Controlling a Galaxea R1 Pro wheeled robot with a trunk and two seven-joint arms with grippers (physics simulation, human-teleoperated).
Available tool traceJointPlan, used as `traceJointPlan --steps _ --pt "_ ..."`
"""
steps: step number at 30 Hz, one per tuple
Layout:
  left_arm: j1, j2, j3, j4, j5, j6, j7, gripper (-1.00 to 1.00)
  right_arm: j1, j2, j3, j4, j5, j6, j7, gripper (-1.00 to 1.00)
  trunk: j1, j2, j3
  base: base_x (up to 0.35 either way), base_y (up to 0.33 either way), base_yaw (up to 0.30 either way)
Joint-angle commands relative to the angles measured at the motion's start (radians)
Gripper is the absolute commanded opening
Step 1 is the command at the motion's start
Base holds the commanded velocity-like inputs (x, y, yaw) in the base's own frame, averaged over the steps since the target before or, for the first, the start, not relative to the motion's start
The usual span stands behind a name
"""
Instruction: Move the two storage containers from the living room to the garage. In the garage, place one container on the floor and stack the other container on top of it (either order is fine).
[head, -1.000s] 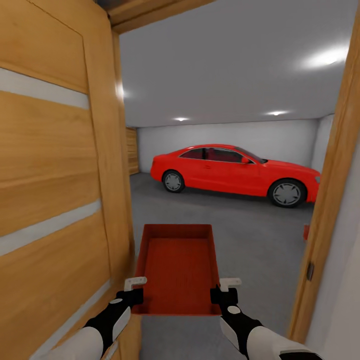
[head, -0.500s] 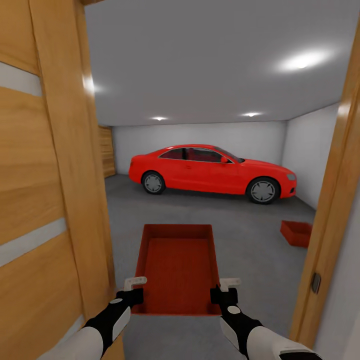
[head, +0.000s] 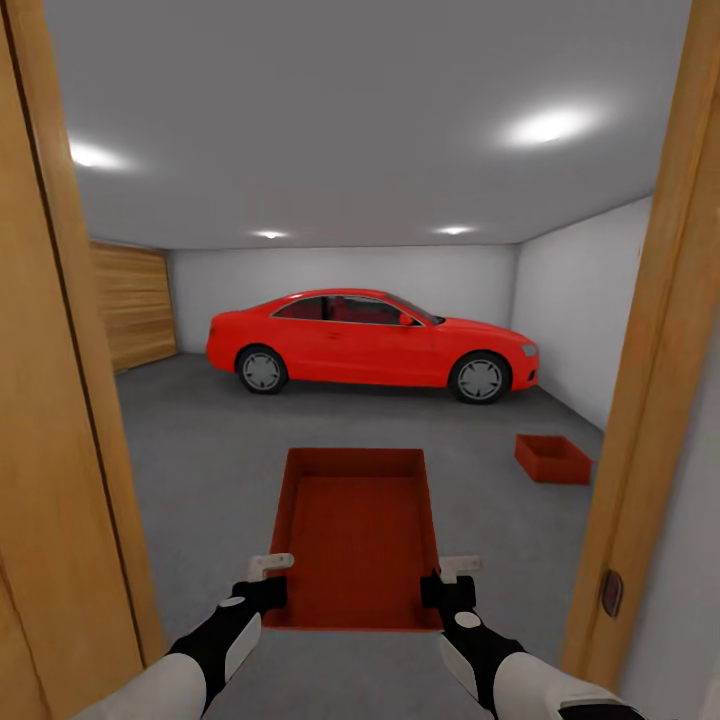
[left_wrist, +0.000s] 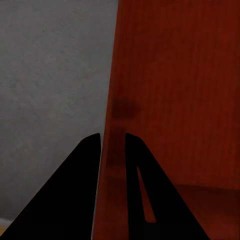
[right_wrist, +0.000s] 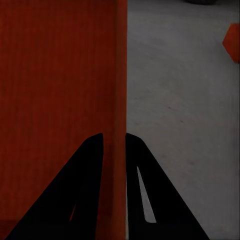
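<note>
Left hand (head: 268, 585) and right hand (head: 448, 583) clamping container (head: 355, 535) walls, long axis toward car (head: 370, 341)

Camera advanced through doorway, door still partly in view, second container (head: 552, 459) fully revealed

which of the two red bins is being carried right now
The near container, gripped on both side walls by the left gripper and right gripper; the other container sits on the floor.

head view bright, even; soft glare from ceiling lights (head: 545, 126) at upper right and upper left. faint shadow under car (head: 370, 340). wrist views dim, fingers (left_wrist: 82, 190) black silhouettes.
</note>
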Motion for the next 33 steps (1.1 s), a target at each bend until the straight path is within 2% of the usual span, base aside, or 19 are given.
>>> traceJointPlan --steps 1,6,15,27,33 --pt "-0.001 0.019 -0.003 -0.005 0.005 -0.029 0.007 -1.00 -0.001 -0.003 -0.022 0.004 0.002 -0.001 -0.005 -1.00 0.000 -0.001 -0.002 0.043 0.000 -0.183" --pt "-0.001 0.019 -0.002 -0.005 0.005 -0.029 0.007 -1.00 -0.001 -0.003 -0.022 0.004 0.002 -0.001 -0.005 -1.00 0.000 -0.001 -0.002 0.076 0.023 -0.058" --pt "-0.001 0.019 -0.005 -0.005 0.005 -0.029 0.007 -1.00 -0.001 -0.003 -0.022 0.004 0.002 -0.001 -0.005 -1.00 0.000 -0.001 -0.002 0.232 0.131 -0.013" --pt "-0.001 0.019 -0.002 -0.005 0.005 -0.029 0.007 -1.00 -0.001 -0.003 -0.022 0.004 0.002 -0.001 -0.005 -1.00 0.000 -0.001 -0.002 0.010 0.006 -0.220" --pt "-0.001 0.019 -0.002 -0.005 0.005 -0.029 0.007 -1.00 -0.001 -0.003 -0.022 0.004 0.002 -0.001 -0.005 -1.00 0.000 -0.001 -0.002 0.031 0.022 -0.061"
